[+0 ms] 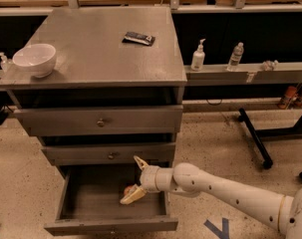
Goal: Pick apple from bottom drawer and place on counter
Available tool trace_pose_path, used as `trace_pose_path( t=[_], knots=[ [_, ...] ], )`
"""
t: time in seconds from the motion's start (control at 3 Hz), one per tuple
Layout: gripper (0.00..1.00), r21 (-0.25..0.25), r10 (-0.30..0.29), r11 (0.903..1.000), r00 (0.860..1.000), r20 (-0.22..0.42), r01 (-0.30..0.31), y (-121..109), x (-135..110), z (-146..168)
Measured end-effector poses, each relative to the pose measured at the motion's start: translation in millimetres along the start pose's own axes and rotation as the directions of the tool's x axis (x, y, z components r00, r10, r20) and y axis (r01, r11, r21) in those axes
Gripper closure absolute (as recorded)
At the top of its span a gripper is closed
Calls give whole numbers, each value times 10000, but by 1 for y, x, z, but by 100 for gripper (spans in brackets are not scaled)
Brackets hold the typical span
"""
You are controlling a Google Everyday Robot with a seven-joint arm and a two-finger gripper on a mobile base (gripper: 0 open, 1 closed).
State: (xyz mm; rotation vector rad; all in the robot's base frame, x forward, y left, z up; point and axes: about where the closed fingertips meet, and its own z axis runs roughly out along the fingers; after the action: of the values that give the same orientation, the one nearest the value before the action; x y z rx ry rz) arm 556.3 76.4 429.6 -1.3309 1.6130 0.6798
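Note:
The bottom drawer (71, 203) is pulled open below two shut grey drawers. The apple (128, 188), small and red-orange, lies on the drawer floor toward its right side and is partly hidden by a finger. My gripper (135, 180) reaches into the drawer from the right on a white arm. It is open, with one cream fingertip (139, 162) up near the middle drawer's front and the other lying against the apple. The counter (95, 49) is the flat grey top of the cabinet above.
A white bowl (35, 59) sits at the counter's left edge and a dark flat packet (139, 38) near its back right. Bottles (198, 56) stand on a narrow grey ledge to the right. A black stand leg (255, 138) lies on the floor at right.

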Motion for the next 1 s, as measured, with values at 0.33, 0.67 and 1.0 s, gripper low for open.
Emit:
trace_pose_path(
  t=[0.33,0.67,1.0],
  knots=[
    [0,-66,26,10000,9998,204,-24,-5,10,8],
    [0,-581,-268,9977,9920,1236,342,-5,38,39],
    [0,-1501,14,9883,9812,1927,281,21,89,83]
  ],
)
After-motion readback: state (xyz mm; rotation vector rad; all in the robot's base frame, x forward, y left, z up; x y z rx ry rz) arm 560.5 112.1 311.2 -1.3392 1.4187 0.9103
